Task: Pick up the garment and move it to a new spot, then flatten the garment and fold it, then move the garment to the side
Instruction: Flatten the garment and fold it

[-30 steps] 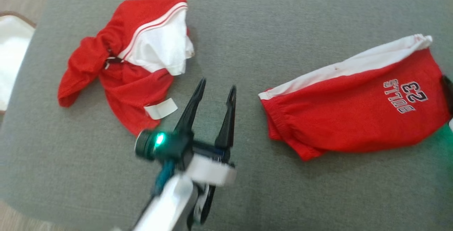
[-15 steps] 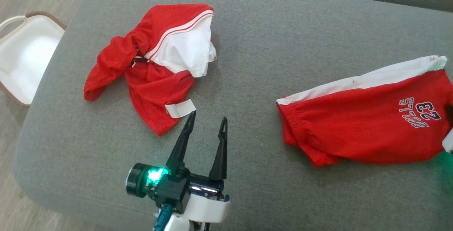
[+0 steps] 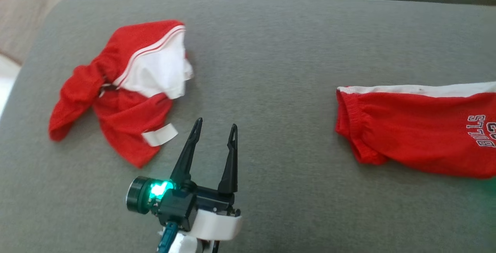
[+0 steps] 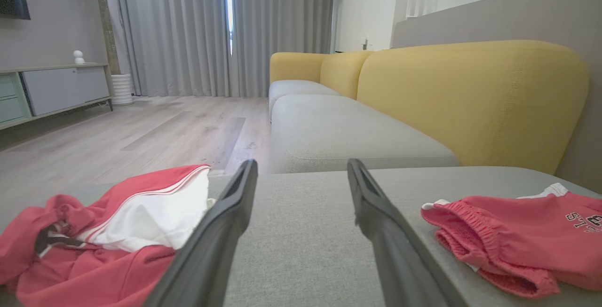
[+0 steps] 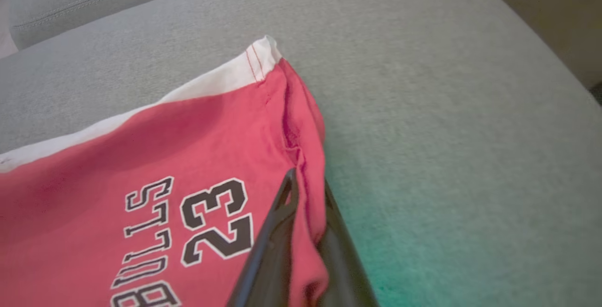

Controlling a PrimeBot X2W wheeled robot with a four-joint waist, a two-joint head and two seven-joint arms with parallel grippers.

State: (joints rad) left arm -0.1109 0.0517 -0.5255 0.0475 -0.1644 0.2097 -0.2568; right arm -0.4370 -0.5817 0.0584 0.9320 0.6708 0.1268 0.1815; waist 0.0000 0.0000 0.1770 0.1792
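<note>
Right gripper [image 5: 308,182] clamped, apparently, on hem of shorts [image 3: 410,136] near cushion [image 3: 271,51] right edge; shorts run leftward; left gripper [image 3: 216,123] agape, farther.

Left gripper [image 3: 216,123] spread wide; right gripper [image 5: 308,181] clamped on shorts [image 5: 164,133].

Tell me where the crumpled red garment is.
Head view: the crumpled red garment lies left on the grey cushion, beside the open left claw.
</note>
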